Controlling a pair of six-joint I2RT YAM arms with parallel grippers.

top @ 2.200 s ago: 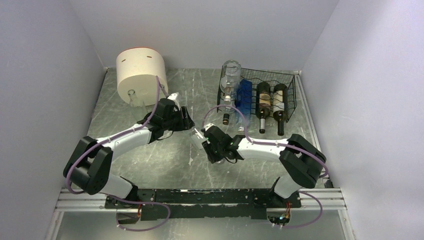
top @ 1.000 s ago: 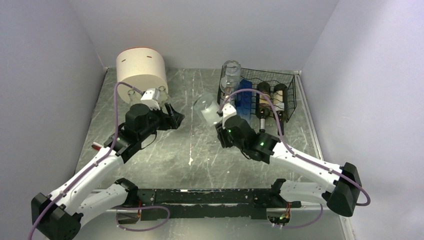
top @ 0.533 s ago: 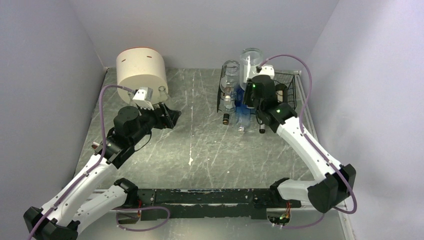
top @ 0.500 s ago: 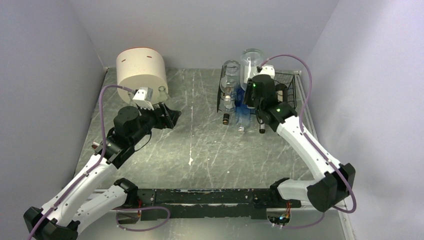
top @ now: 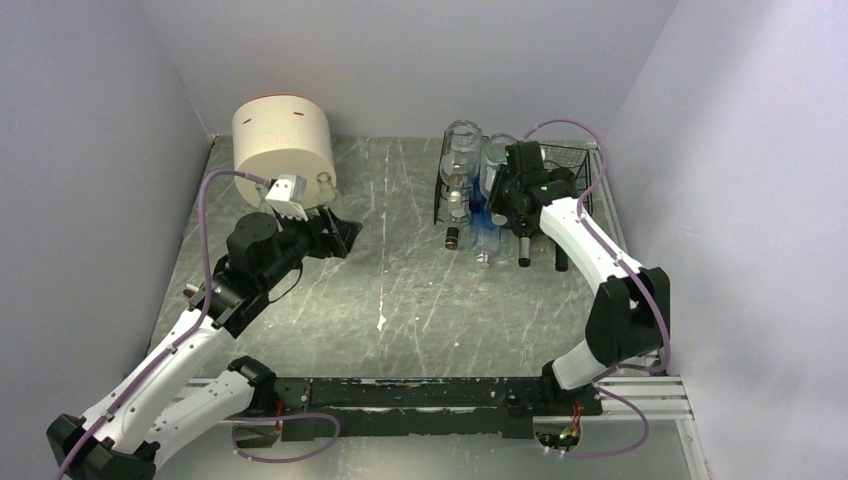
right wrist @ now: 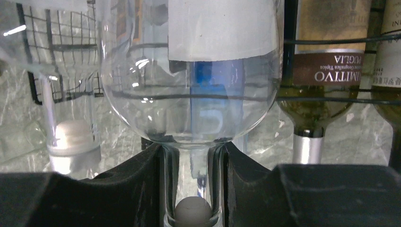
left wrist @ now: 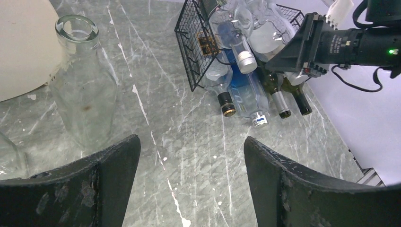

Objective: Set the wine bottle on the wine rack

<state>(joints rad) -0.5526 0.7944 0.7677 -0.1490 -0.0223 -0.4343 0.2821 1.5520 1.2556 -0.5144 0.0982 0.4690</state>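
Our right gripper (right wrist: 192, 163) was clamped on the neck of the clear bottle (right wrist: 189, 71). The bottle's body ran straight ahead of it into the rack (top: 572, 158), parallel to the dark bottle (right wrist: 321, 71) beside it and above the blue bottle (left wrist: 242, 92). Whether it rested on the wire we could not tell. Our left gripper (left wrist: 191, 156) stood open, well apart.
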